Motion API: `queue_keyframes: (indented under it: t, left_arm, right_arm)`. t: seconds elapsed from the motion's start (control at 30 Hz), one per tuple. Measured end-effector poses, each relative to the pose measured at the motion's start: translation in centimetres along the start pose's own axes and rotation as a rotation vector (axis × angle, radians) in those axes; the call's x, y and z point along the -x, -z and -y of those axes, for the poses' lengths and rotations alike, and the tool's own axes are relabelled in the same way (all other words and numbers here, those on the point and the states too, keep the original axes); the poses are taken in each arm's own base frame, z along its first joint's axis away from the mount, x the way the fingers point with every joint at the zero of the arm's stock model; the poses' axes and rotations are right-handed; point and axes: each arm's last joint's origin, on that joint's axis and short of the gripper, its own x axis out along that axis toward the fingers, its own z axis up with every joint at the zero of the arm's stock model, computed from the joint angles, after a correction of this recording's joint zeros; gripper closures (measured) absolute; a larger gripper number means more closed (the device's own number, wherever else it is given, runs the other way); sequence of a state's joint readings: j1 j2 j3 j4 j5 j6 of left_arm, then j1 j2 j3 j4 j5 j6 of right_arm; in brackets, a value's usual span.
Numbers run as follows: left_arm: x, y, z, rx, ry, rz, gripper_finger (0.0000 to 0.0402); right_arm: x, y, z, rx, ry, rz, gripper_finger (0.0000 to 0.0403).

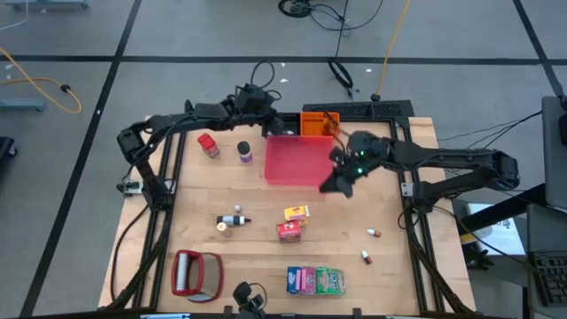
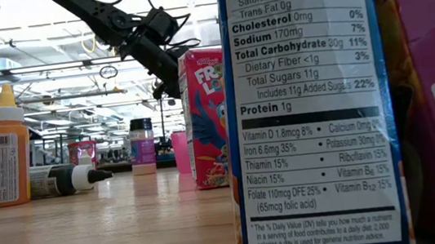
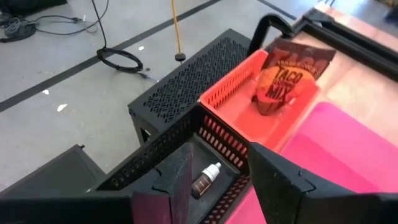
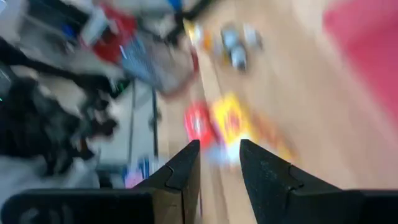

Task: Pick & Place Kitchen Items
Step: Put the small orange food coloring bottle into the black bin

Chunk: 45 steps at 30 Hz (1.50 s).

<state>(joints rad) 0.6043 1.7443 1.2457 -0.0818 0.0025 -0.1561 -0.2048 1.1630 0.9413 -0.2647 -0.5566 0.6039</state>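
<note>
Groceries [image 4: 217,124] blur beyond the right hand [image 4: 219,163], labels unreadable.

Two cartons [image 1: 293,221], three packets [image 1: 315,280] — one purple jar [image 1: 244,151], two tiny bottles [image 1: 368,245].

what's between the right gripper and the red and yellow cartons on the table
Nothing visible. In the high view the right gripper hangs at the red tray's corner, and only bare table lies between it and the yellow carton and red carton. Its wrist view shows empty open fingers.
</note>
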Motion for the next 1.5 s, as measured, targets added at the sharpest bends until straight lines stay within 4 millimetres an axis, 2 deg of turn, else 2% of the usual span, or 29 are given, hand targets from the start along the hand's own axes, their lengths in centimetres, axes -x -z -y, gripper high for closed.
queue_keyframes:
  t: [0.33,0.63,0.87,1.0,1.2,1.5]
  left_arm:
    - [0.0,0.1,0.5,-0.019,0.009,-0.007,0.0245]
    - [0.0,0.2,0.7,-0.021,0.013,-0.007,0.0245]
    - [0.0,0.2,1.0,-0.012,0.019,-0.007,0.0245]
    - [0.0,0.2,1.1,-0.013,0.022,-0.008,0.0245]
    - [0.0,0.3,1.3,-0.015,0.024,-0.009,0.0245]
    - [0.0,0.2,1.3,-0.014,0.024,-0.008,0.0245]
  right_arm:
    - [0.4,5.5,-2.5,-0.146,0.074,-0.340,0.0306]
    - [0.9,10.0,-3.5,-0.282,0.235,-0.664,0.0320]
    - [1.8,11.5,-3.0,-0.244,0.476,-0.705,0.0298]
    - [1.7,12.0,-2.6,-0.223,0.509,-0.706,0.0279]
    - [1.0,13.9,-0.4,-0.255,0.559,-0.743,0.0255]
    - [-0.3,15.9,2.2,-0.257,0.548,-0.730,0.0255]
